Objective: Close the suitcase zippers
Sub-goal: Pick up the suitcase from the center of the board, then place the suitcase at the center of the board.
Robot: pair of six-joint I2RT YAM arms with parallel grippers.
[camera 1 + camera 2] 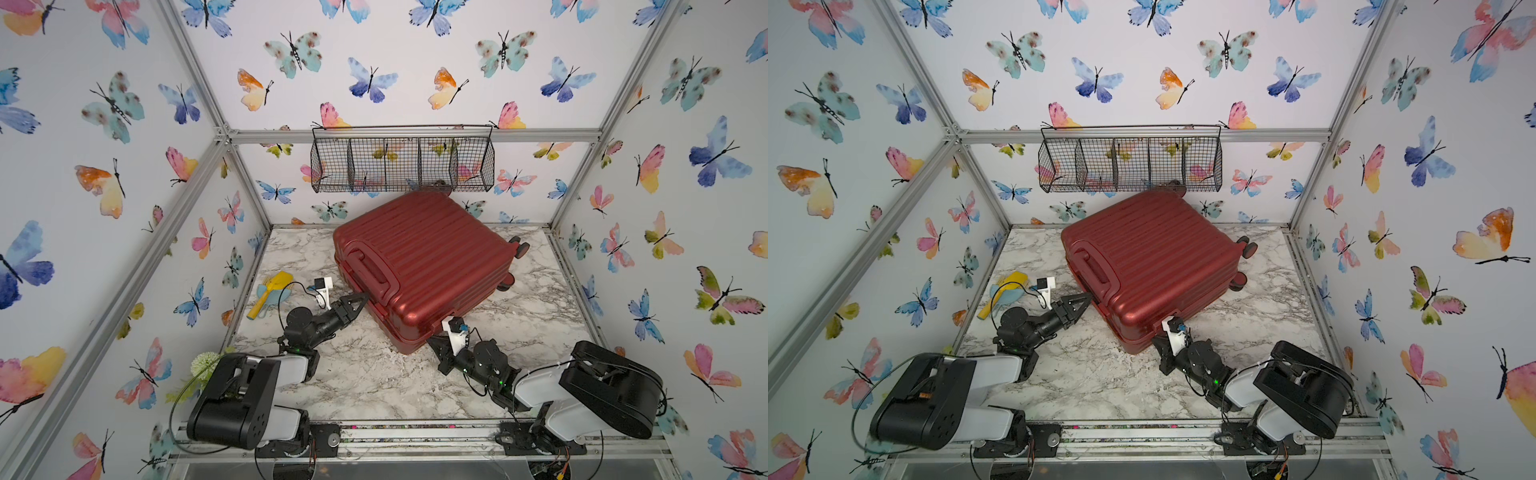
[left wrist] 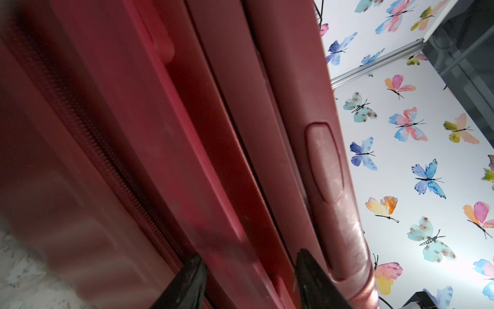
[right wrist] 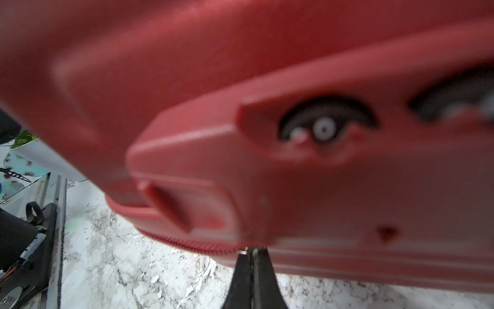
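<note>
Marble table [image 1: 374, 386]. Black wire basket [image 1: 332, 166] on back wall – 12 o'clock. Yellow scoop [image 1: 272, 286] lying on blue piece [image 1: 266, 300], table edge – 9 o'clock. Green pompom flower [image 1: 205, 363], 8 o'clock. Butterfly wallpaper [image 1: 374, 79] all round.

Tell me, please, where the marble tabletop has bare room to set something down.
Free: the wide marble patch between the suitcase and the front rail; also the strip right of its wheels. Crowded: the left edge, with the yellow scoop and left gripper.
</note>
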